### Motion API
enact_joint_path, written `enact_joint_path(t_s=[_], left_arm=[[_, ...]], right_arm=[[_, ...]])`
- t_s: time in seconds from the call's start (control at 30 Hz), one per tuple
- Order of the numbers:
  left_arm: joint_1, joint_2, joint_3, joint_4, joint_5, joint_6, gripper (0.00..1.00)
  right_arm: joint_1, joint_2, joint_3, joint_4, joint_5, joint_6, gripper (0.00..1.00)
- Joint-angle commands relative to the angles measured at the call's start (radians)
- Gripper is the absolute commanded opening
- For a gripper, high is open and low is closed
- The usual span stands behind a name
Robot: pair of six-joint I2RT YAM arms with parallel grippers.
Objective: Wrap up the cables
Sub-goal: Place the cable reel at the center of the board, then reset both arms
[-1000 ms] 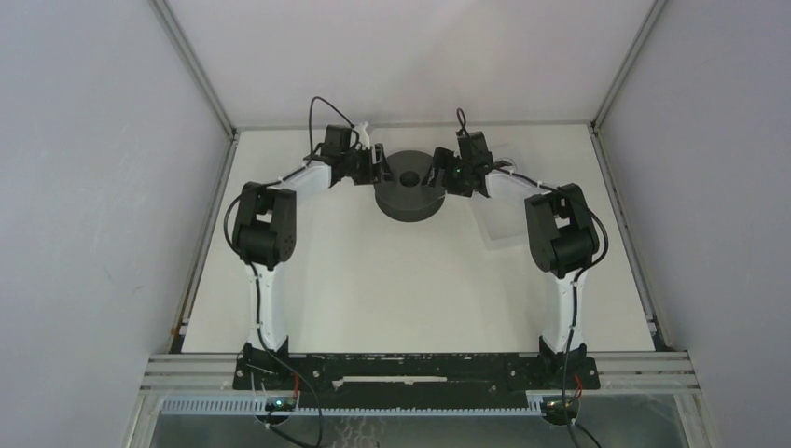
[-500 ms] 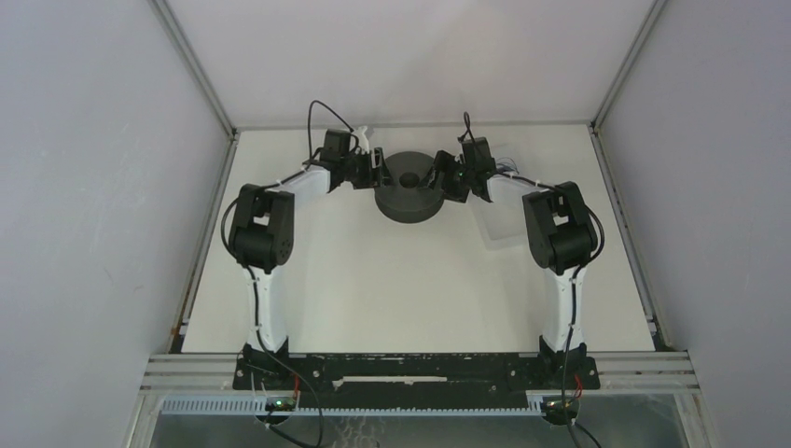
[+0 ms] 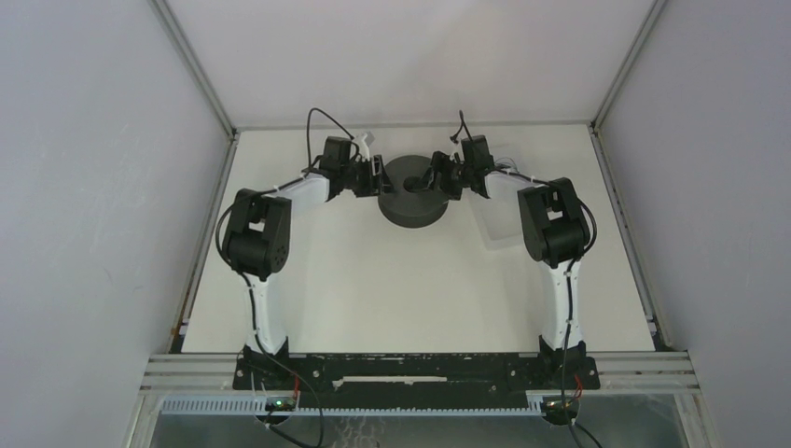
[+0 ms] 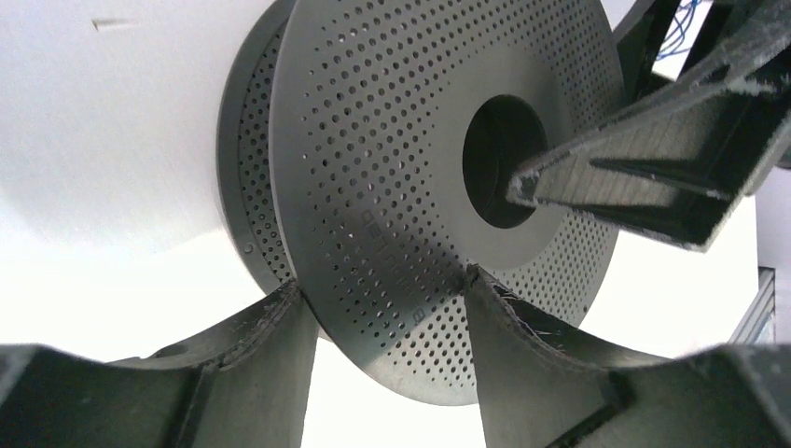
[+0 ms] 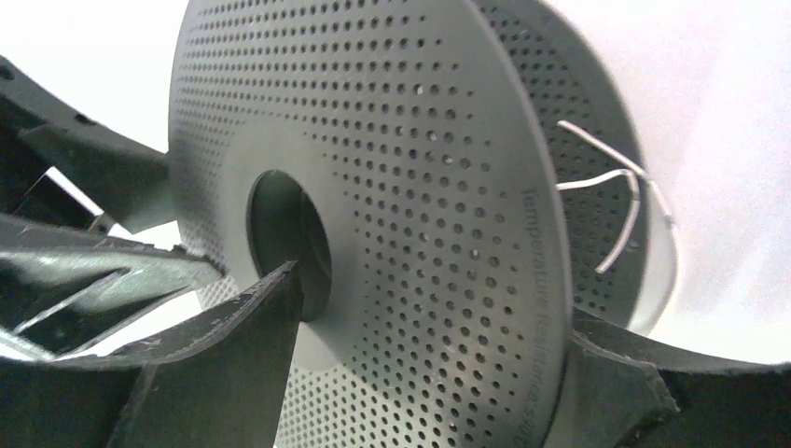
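**Overhead view.** Both arms reach to the far middle of the table (image 3: pixel 373 280), where the black spool (image 3: pixel 411 207) lies flat. The left gripper (image 3: pixel 381 177) meets its left side and the right gripper (image 3: pixel 437 175) its right side.

**Left wrist view.** The left fingers (image 4: pixel 252 355) stand apart, one on each side of the perforated upper disc (image 4: pixel 392 140). The hand is released and pinches nothing. One finger of the right gripper points at the centre hole (image 4: pixel 494 149). Seat the disc deep between the pads before you close, so that the spool does not tip.

**Right wrist view.** The right jaws are also apart, one finger across the hole and the other beyond the disc's rim. No grip shows here. The cable (image 5: pixel 616 201) lies as a few slack whitish loops in the channel between the two discs, on the side away from the hole. The winding looks barely settled.

- Steady the spool with one gripper.
- Keep the free fingers out of the loops.
- Feed the cable under light tension, so that each turn beds against the core and does not spring over the rim
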Motion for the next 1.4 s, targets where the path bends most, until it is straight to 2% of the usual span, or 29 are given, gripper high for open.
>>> enact_joint_path(t_s=[0.0,0.4,0.67,0.77,1.13,1.37], left_arm=[[-0.017,-0.120,-0.087,0.084,0.022,-0.025,0.60],[-0.073,-0.212,-0.277,0.180,0.048,-0.037,0.55],[-0.144,-0.246,-0.342,0.180,0.071,0.061,0.53],[-0.150,-0.283,-0.385,0.179,0.049,0.089,0.56],[-0.119,-0.475,-0.494,0.094,-0.071,0.272,0.72],[0.018,-0.679,-0.508,0.070,-0.161,0.336,0.77]], right_arm=[[-0.003,-0.067,0.048,-0.063,0.051,-0.132,0.80],[0.003,-0.112,0.120,-0.264,0.232,-0.309,0.84],[0.028,-0.090,0.196,-0.326,0.364,-0.452,0.85],[0.030,-0.118,0.181,-0.321,0.419,-0.497,0.85],[0.035,-0.311,0.067,-0.241,0.566,-0.629,0.88],[-0.001,-0.623,-0.114,-0.154,0.575,-0.699,0.91]])
